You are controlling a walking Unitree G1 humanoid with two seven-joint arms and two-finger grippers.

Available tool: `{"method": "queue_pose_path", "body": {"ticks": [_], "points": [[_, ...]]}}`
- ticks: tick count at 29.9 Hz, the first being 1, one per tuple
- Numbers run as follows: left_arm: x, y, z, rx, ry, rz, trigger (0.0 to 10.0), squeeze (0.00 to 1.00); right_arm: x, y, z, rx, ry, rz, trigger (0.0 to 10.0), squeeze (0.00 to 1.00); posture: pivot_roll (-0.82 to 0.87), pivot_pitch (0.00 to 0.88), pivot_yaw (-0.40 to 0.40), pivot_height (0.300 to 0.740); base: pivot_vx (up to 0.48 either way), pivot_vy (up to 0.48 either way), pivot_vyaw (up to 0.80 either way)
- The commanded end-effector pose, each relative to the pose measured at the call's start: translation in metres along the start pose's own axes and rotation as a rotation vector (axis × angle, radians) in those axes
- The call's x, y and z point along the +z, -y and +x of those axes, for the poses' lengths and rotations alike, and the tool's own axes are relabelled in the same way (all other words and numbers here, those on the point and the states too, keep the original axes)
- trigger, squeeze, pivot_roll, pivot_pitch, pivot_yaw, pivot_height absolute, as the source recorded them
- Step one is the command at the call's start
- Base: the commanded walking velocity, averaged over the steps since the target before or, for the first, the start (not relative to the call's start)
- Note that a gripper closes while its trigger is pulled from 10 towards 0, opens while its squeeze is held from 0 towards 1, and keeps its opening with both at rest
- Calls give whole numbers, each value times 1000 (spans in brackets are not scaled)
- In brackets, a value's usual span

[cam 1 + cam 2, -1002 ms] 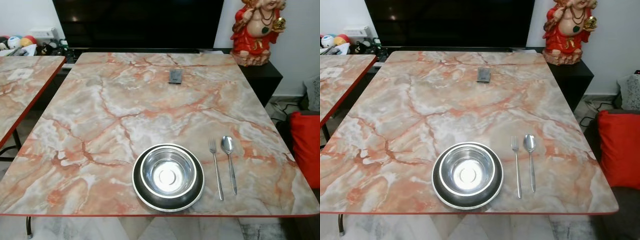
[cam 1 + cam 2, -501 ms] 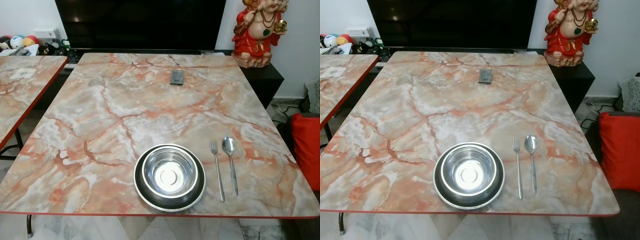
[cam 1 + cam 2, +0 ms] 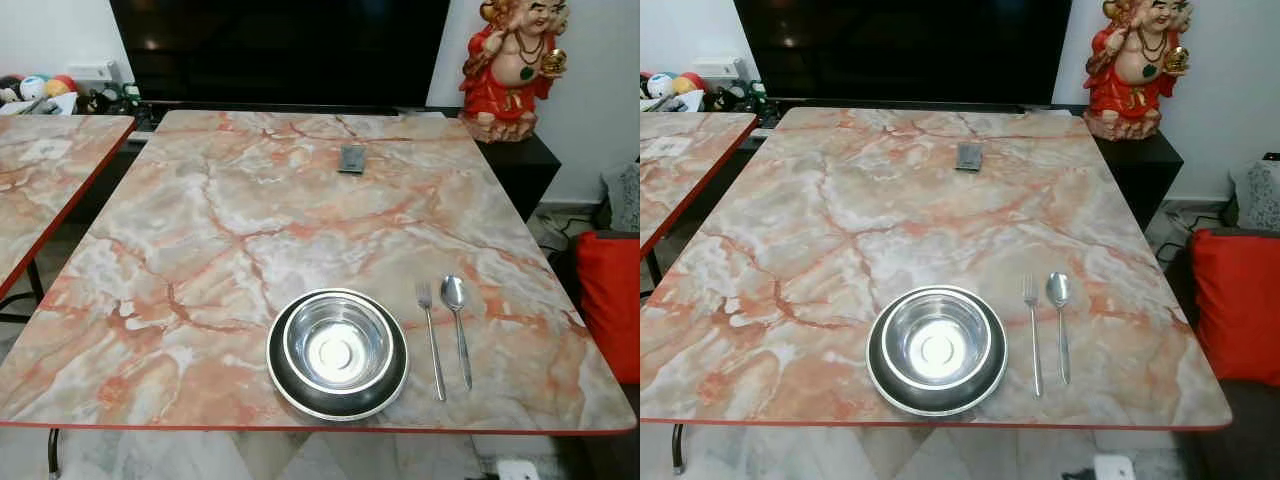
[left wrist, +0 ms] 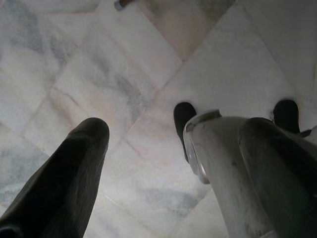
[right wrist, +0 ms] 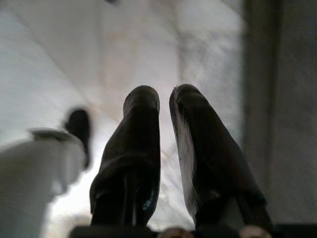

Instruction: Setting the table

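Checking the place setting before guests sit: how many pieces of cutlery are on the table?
2. A fork lies just right of the plate with the steel bowl in it, and a spoon lies beside the fork, further right. Nothing seems hidden.

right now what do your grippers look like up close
The right gripper has two long, matte black fingers with rounded, tapering tips. The left gripper's two black fingers have the same rounded shape. Beside them is a scuffed silver-grey leg ending in a black foot.
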State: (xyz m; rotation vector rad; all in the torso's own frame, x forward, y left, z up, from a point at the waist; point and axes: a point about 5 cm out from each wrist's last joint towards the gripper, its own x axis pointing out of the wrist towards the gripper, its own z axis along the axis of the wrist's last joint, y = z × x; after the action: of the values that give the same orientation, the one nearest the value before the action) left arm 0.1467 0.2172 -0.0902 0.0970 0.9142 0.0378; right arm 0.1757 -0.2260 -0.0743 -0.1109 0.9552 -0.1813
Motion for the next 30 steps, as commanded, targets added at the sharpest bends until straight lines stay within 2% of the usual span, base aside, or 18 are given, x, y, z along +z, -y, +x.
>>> {"method": "queue_pose_path", "body": {"ticks": [1, 5, 8, 13, 18, 22, 25, 30], "points": [[-7, -4, -2, 14, -34, -8, 10000, 0, -8, -5, 0, 44, -10, 12, 10000, 0, -27, 77, -36, 740, 0, 0, 0], [-5, -7, -2, 33, -28, -29, 10000, 0, -17, -16, 0, 121, -24, -42, 10000, 0, -21, 69, -27, 740, 0, 0, 0], [-4, -8, -1, 34, -29, -29, 10000, 0, -23, -16, -1, 128, -37, -12, 10000, 0, -13, 65, -24, 740, 0, 0, 0], [-4, -10, -1, 37, -33, -33, 10000, 0, -24, -7, 0, 95, -24, 43, 10000, 0, -13, 53, -16, 740, 0, 0, 0], [-7, -11, -2, 42, -43, -45, 10000, 0, -29, 5, -2, 79, -16, 40, 10000, 0, -5, 48, -16, 740, 0, 0, 0], [-10, -13, -3, 51, -57, -59, 10000, 0, -26, 13, -1, 83, -7, 42, 10000, 0, 5, 45, -16, 740, 0, 0, 638], [-11, -13, -4, 52, -58, -59, 10000, 0, -24, 16, -1, 82, -15, 49, 10000, 0, 7, 45, -16, 740, 0, 321, 800], [-15, -15, -5, 54, -71, -57, 10000, 0, -27, 21, -1, 63, -32, 94, 10000, 0, 6, 42, -15, 740, 0, 342, 0]]}}
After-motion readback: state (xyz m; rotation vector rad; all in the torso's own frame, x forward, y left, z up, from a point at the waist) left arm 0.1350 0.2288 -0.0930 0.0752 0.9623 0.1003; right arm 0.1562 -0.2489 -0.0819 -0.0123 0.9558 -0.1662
